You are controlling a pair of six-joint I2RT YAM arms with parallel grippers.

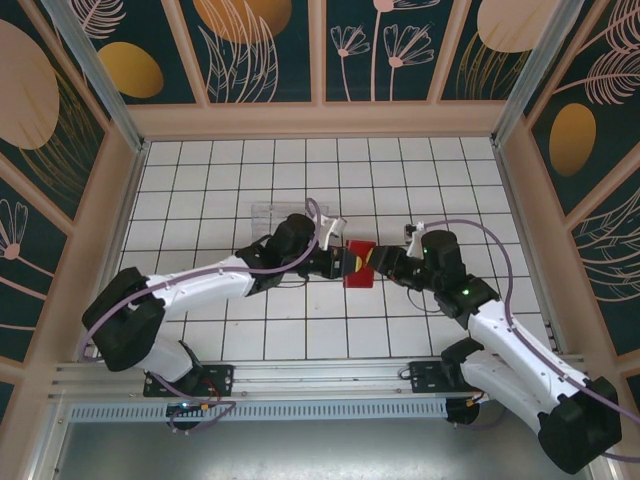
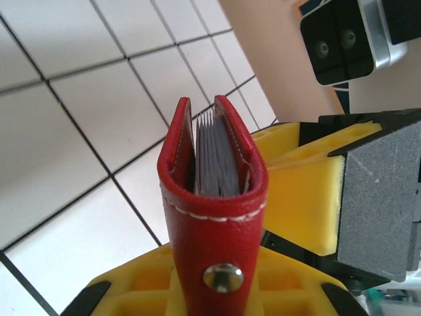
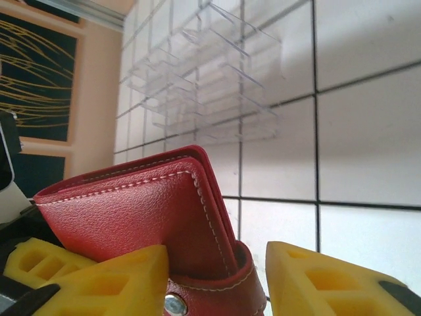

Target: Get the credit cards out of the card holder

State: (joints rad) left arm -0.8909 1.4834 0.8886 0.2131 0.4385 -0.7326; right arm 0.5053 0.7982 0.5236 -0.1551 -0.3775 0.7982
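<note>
Fingers (image 2: 115,293) of the left gripper (image 2: 217,299) were pressed tight on both red faces of the card holder (image 2: 210,197). A firm clamp, no gap on either side. The right gripper (image 3: 220,280) was only partly spread: 1 yellow finger (image 3: 99,280) lay against the cover, while the other (image 3: 329,276) stood clear of it with white tile showing between.

Plenty was hard to read. From above, the holder sat about mid-way across the white tiled floor (image 1: 200,180), caught between the 2 grippers, near the clear tray (image 1: 272,214) and on its right. Black gripper bodies overlapped both of its side edges there. It hung above the tiles. Both wrist views cut its lower end off at the frame edge.

Packed between the covers were thin grey sheet edges (image 2: 214,158), and whether these were cards or pocket leaves couldn't be made out.

As for direction, the holder lay roughly flat, its 2 covers parallel and barely apart. Its mouth pointed away from the left wrist camera. The closing tab, with its metal snap (image 2: 222,276), wrapped the end nearest that camera. In the top view its long axis ran near to far.
</note>
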